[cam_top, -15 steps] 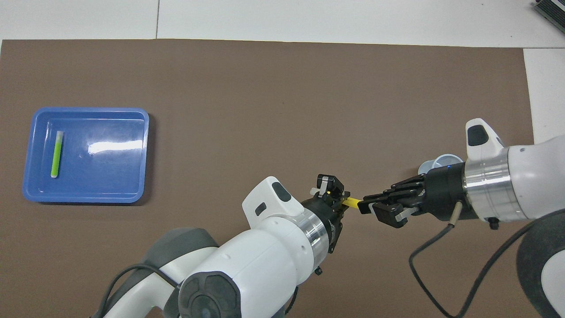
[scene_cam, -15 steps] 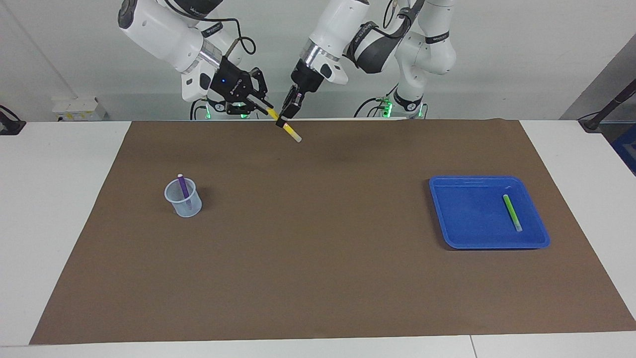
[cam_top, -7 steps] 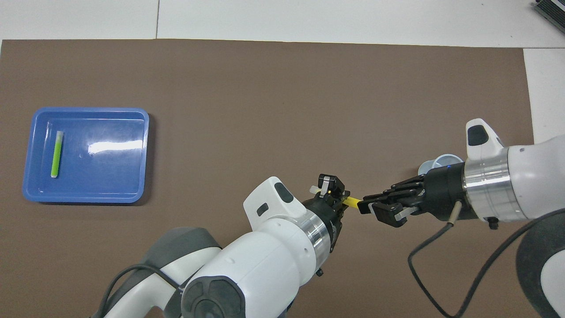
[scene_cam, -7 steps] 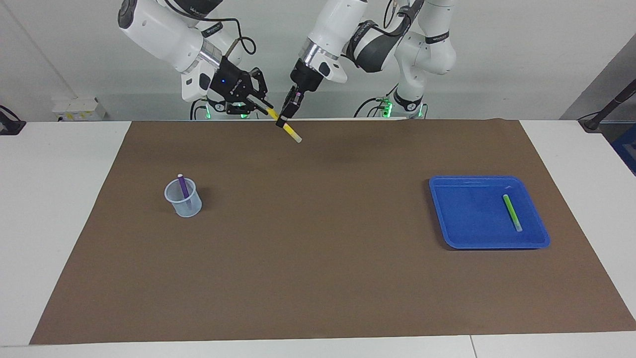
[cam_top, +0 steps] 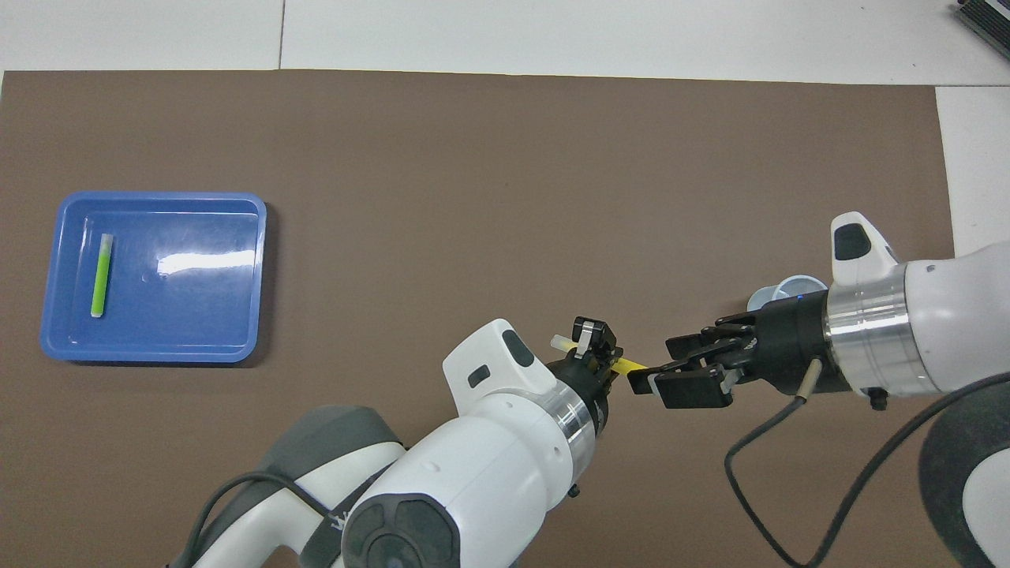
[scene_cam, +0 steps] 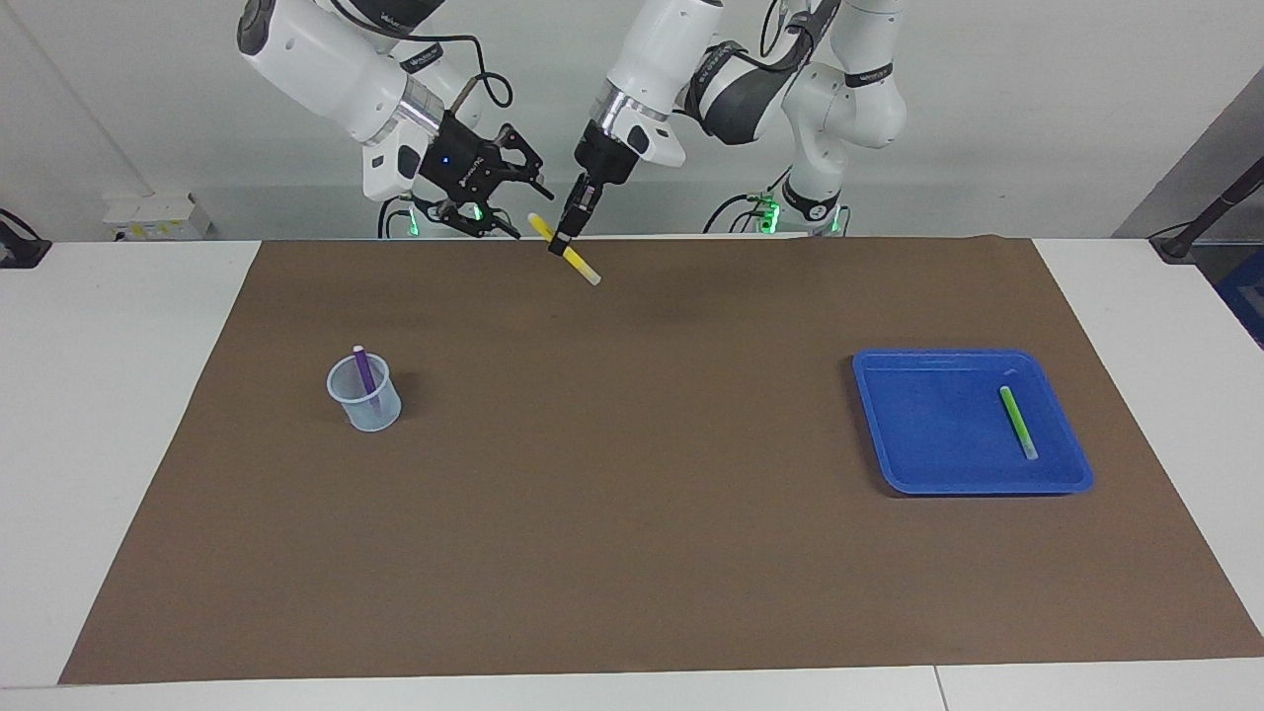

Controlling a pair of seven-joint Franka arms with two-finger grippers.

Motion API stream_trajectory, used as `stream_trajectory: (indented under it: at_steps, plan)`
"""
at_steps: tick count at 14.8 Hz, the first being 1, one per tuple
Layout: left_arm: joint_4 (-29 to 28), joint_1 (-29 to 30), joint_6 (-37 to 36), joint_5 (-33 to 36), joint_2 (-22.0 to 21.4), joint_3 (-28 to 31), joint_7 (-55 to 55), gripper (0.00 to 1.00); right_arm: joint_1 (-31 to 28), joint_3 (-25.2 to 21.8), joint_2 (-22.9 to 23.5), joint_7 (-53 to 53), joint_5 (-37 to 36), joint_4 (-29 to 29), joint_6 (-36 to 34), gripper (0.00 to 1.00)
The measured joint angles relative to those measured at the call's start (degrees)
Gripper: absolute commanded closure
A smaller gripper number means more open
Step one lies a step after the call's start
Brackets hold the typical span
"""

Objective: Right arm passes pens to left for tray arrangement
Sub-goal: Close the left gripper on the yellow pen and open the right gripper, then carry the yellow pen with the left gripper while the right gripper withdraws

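Above brown mat: slim yellow marker pen [scene_cam: 564, 251] pinched by left gripper [scene_cam: 567, 237] — right gripper [scene_cam: 523, 202] jaws spread, letting go. We judge handover done; next, carry to shallow blue plastic tray [scene_cam: 897, 470].

a brown mat [scene_cam: 632, 513] covers the white table [scene_cam: 118, 415]; a translucent cup [scene_cam: 367, 400] stands on it.

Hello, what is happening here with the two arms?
A handover in the air. The left pincer is shut on the yellow pen above the brown mat, and the right pincer has opened and let go. The green pen already lies in the blue tray; the purple pen stands in the cup.
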Motion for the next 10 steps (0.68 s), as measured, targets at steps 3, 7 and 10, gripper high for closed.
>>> stream_trajectory:
  at_steps: [3,7,10]
  plan:
    - [0.0,2.4,-6.3,0.1,0.0,0.3,8.8,1.0,0.0,0.0,0.0,0.0,-0.6,0.0,0.0,0.0]
    - [-0.8,9.8,-12.4,0.2,-0.4,0.7,21.5,1.0,-0.2,-0.1,0.0,0.0,-7.0,0.0,1.1,0.0]
    - [-2.0,16.5,-17.9,0.2,-1.0,0.8,34.3,1.0,-0.7,-0.3,0.0,0.1,-13.0,-0.1,1.1,0.0]
